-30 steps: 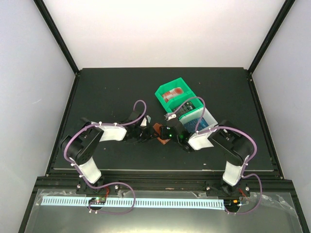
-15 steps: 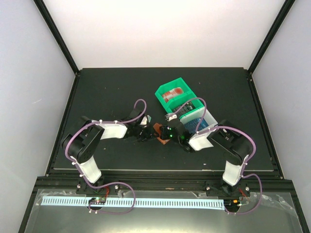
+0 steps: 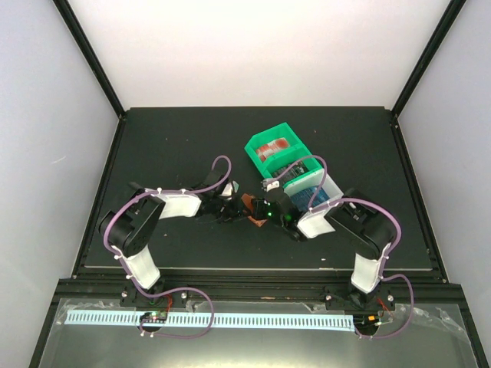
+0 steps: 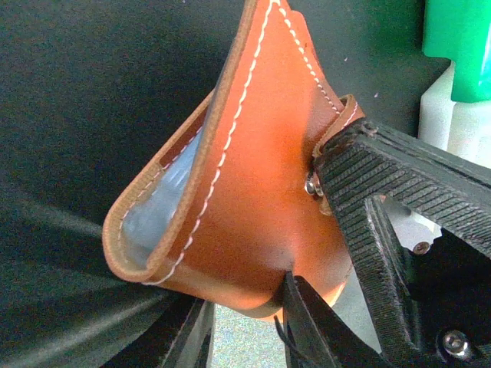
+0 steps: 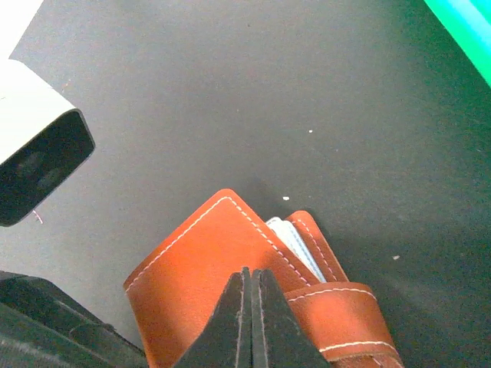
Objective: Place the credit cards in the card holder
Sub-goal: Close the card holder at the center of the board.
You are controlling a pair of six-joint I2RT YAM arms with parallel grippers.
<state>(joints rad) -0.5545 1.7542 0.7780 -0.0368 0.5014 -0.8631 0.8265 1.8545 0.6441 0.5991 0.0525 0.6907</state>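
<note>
The brown leather card holder (image 3: 251,208) is in the middle of the table between both grippers. In the left wrist view the card holder (image 4: 261,176) bulges open, and a pale card (image 4: 157,211) shows inside. My left gripper (image 4: 242,307) is shut on its lower end, one finger denting the leather. My right gripper (image 5: 251,274) is shut with nothing between its fingers. Its tip rests on the holder's front (image 5: 207,261), beside a light card edge (image 5: 295,245) and the strap (image 5: 337,307). Red credit cards (image 3: 274,146) lie in the green bin.
The green bin (image 3: 257,157) stands behind the holder. A white bin (image 3: 328,182) with blue cards (image 3: 316,196) lies under the right arm. The left arm's white camera housing (image 5: 38,146) is close on the left of the right wrist view.
The left gripper has edged right, closer in on the card holder. The right arm and the holder have barely moved.
</note>
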